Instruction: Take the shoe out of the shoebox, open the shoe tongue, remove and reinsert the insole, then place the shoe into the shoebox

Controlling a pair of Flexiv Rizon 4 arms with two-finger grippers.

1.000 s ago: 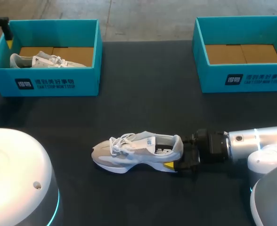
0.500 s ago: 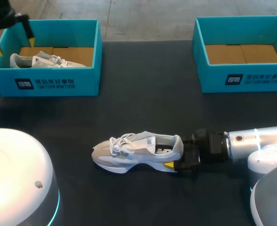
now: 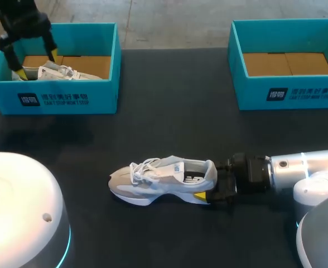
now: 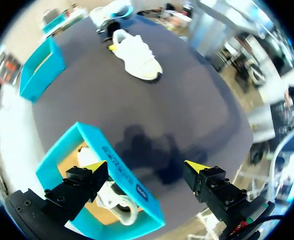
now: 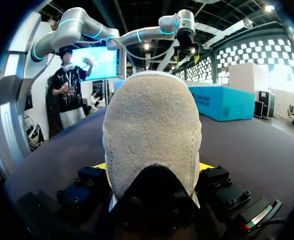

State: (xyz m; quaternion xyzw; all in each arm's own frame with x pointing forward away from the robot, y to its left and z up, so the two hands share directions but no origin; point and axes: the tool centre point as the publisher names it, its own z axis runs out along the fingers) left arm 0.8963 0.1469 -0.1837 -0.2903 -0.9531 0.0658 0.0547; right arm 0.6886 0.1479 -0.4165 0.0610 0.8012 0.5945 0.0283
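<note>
Head view, from the left: the left pincer (image 3: 34,62) hangs released, fingers spread, over the near edge of the left shoebox (image 3: 63,101), higher than the boxed shoe (image 3: 61,72). That shoe lies lower and off to one side, long axis along the box's length, toe pointing right. I'd say the left arm is plainly nearer for lifting it out. Right of that box and nearer the robot, on the bench (image 3: 169,123), the loose shoe (image 3: 158,180) lies toe left, its heel clenched in the right pincer (image 3: 211,188). Far right stands the right shoebox (image 3: 287,94). Count: 2 shoeboxes, 2 shoes, 2 pincers.
</note>
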